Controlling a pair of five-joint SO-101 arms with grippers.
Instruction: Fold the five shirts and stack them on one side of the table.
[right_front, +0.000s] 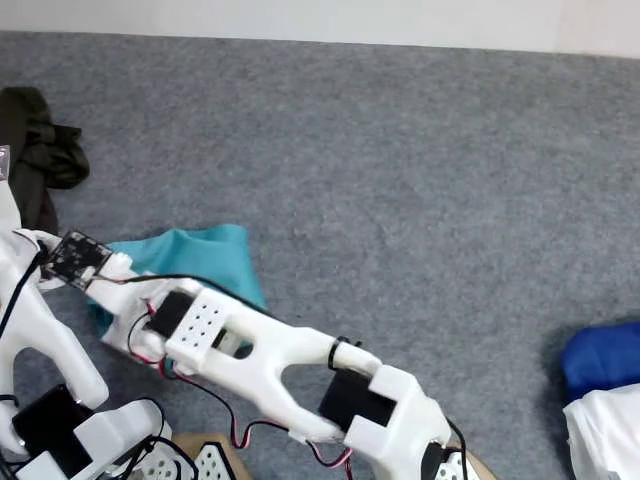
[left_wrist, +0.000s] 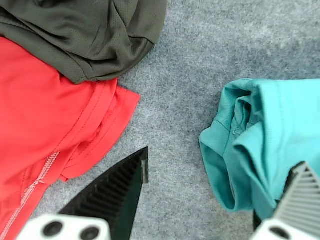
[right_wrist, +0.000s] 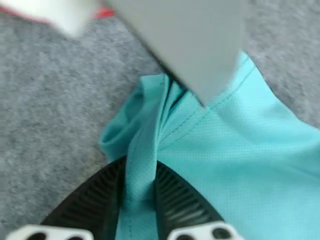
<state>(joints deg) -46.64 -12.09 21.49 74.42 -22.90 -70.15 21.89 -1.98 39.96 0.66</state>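
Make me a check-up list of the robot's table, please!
Surface: grey carpet-like cover, flat.
Job's things: teal shirt bunched; dark shirt lying partly on the red shirt; blue shirt and white shirt side by side.
Clutter: nothing seen.
Grippers: left gripper open by the teal shirt's edge; right gripper shut on a teal fold.
Cables: black, red and white wires along an arm.
Surroundings: pale strip beyond the far edge.

Grey felt-like covering (right_front: 420, 200) spans the table surface (lighting even and diffuse). A pale strip (right_front: 300, 18) borders its far edge. A tan board (right_front: 186, 441) lies at the near edge.
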